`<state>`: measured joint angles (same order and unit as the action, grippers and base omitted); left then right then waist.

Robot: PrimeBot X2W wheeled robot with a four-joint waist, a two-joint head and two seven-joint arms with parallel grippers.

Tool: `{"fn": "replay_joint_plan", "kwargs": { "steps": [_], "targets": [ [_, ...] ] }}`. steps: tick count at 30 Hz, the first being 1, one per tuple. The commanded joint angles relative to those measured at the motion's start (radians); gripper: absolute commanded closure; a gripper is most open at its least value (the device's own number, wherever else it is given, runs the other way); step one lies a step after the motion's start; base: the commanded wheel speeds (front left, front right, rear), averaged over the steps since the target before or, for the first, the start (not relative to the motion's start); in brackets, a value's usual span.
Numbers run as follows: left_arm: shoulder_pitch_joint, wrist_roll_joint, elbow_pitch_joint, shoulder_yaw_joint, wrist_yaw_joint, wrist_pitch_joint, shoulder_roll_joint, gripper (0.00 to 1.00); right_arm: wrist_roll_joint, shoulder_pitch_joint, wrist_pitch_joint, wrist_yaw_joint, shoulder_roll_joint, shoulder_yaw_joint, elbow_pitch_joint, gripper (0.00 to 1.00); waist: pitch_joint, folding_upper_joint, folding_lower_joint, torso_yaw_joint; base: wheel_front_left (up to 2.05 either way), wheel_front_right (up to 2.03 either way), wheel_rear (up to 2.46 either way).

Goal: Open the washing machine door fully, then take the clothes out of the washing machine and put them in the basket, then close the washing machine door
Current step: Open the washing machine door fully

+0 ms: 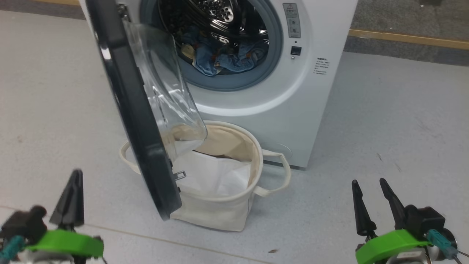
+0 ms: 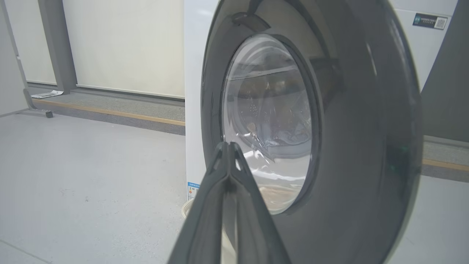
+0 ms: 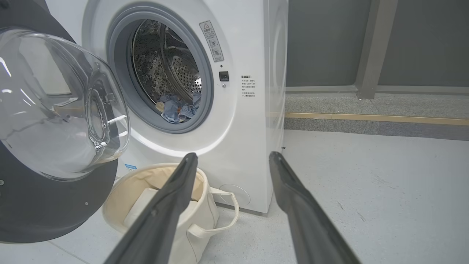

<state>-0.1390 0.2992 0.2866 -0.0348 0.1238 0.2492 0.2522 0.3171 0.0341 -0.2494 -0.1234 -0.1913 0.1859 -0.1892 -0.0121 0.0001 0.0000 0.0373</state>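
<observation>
The white washing machine (image 1: 311, 91) stands ahead with its door (image 1: 135, 110) swung partly open, black rim edge-on to me and the glass bulge hanging over the basket (image 1: 227, 212). Light-blue clothes (image 1: 220, 58) lie in the steel drum, also in the right wrist view as clothes (image 3: 176, 108). The cream basket (image 3: 198, 227) sits on the floor below the opening, a white sheet inside. My left gripper (image 1: 75, 176) is shut with nothing in it, low at the left, short of the door's outer face (image 2: 348, 146). My right gripper (image 1: 368, 183) is open, low at the right.
Grey floor (image 1: 384, 128) spreads wide to the right of the machine and to the left of the door. A raised ledge with a wooden strip (image 1: 406, 36) runs behind the machine. The basket's loop handle (image 1: 282, 172) sticks out toward the right.
</observation>
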Motion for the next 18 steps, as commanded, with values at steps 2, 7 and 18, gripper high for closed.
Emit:
{"fn": "replay_joint_plan", "kwargs": {
  "steps": [2,7,18],
  "targets": [
    [-0.096,0.04,-0.087,-0.048,0.003,-0.012,0.019,1.0,0.003,0.032,-0.012,-0.007,-0.005,0.011,0.024,0.0,-0.007,-0.0001,0.0,0.02,0.0,0.0,0.0],
    [-0.167,0.052,-0.263,-0.008,-0.015,-0.114,0.002,1.0,0.006,0.026,-0.012,-0.007,-0.005,0.002,0.024,0.0,-0.007,-0.0001,0.0,0.052,0.0,0.0,0.0],
    [-0.235,-0.009,-0.557,0.255,-0.113,-0.418,-0.147,1.0,0.003,0.037,-0.012,-0.007,-0.004,0.008,0.025,0.0,0.019,-0.0001,0.0,0.071,0.0,0.0,0.0]
  ]
}}
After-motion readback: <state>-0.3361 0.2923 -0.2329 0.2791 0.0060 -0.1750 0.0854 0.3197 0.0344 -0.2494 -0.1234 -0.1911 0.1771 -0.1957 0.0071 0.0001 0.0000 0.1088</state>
